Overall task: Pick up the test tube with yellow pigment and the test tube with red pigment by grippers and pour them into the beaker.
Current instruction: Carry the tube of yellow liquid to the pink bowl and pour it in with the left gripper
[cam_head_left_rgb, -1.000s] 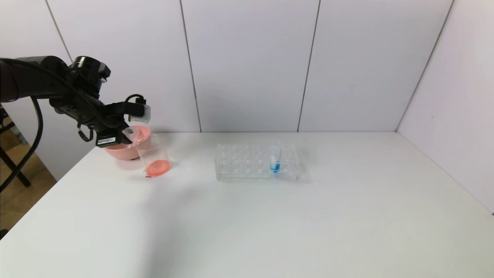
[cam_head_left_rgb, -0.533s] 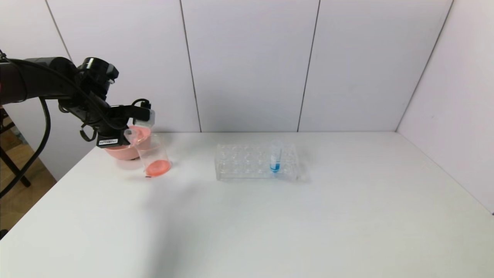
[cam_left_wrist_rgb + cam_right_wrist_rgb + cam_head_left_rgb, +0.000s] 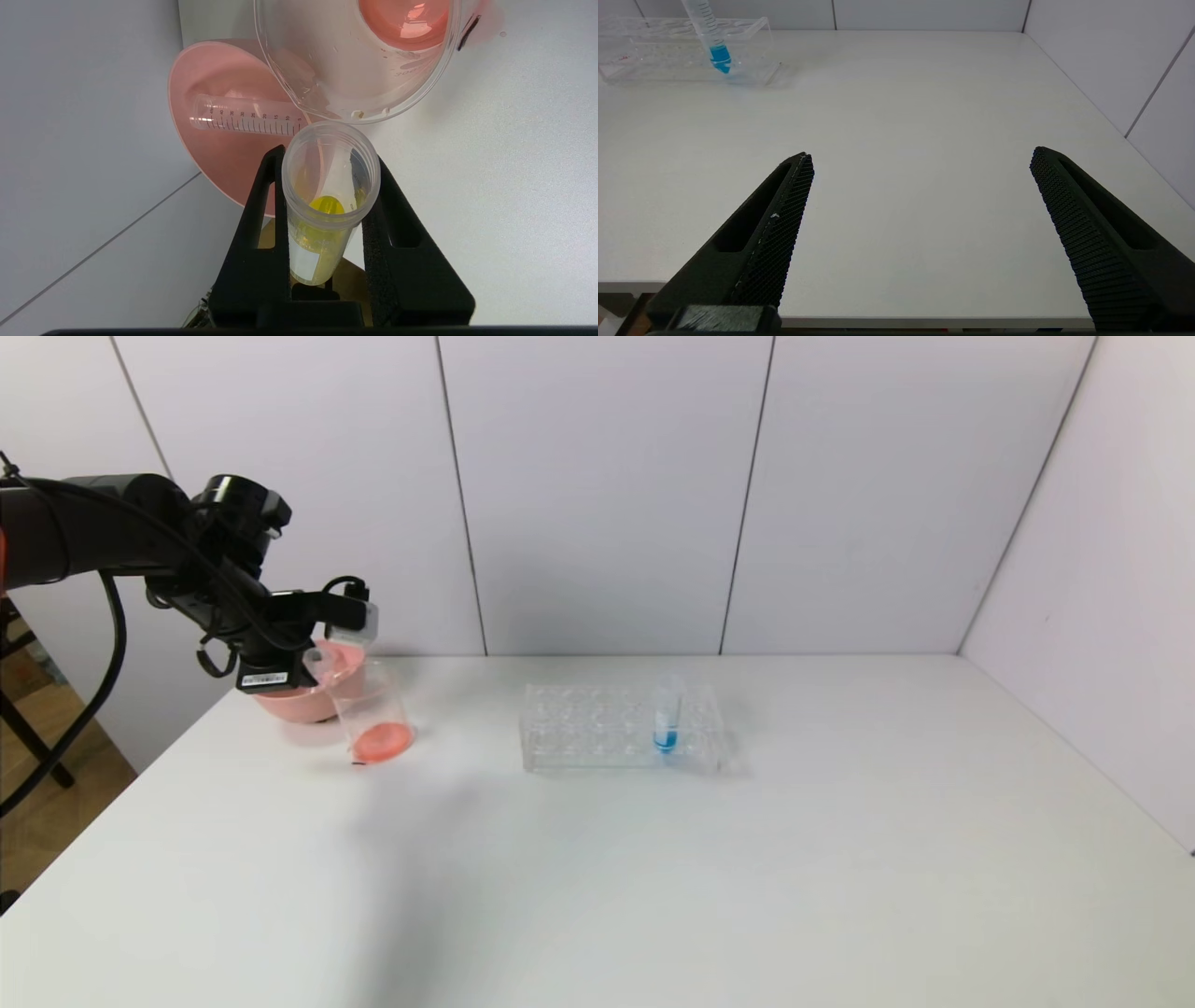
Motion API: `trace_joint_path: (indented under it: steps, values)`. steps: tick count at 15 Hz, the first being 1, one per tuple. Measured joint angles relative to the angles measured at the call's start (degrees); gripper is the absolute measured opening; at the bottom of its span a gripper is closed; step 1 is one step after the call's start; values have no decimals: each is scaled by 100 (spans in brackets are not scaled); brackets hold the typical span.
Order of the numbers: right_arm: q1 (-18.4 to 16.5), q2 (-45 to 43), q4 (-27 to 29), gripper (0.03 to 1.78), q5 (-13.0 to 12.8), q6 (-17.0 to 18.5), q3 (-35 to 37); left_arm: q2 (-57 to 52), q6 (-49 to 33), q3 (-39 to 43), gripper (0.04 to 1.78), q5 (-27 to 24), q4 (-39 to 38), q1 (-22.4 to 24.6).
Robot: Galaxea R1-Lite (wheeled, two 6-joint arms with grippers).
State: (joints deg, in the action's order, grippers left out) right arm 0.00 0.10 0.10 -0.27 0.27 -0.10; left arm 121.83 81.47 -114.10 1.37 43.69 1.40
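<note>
White table [image 3: 653, 859]: you see the left gripper [image 3: 327, 186] squeezing the yellow tube [image 3: 327, 196], tilted, its open mouth pointing at the beaker [image 3: 364, 56]. Your right gripper [image 3: 920, 200] hangs open.

Head view high over the table [image 3: 653, 859], wrist views close, right sharing its rack [image 3: 682, 51]

Left arm [image 3: 103, 537] — black casing, black looped cables, small white box, white barcode label. Gripper fingers [image 3: 770, 233] — black, tapered, slotted, mesh-textured pads.
</note>
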Motion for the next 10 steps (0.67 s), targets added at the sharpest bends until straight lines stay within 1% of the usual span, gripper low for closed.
trace_joint_path:
  steps: [10]
  values:
    - [0, 0, 0, 170, 2, -2, 0, -17, -2, 0, 45, -7, 68, -2]
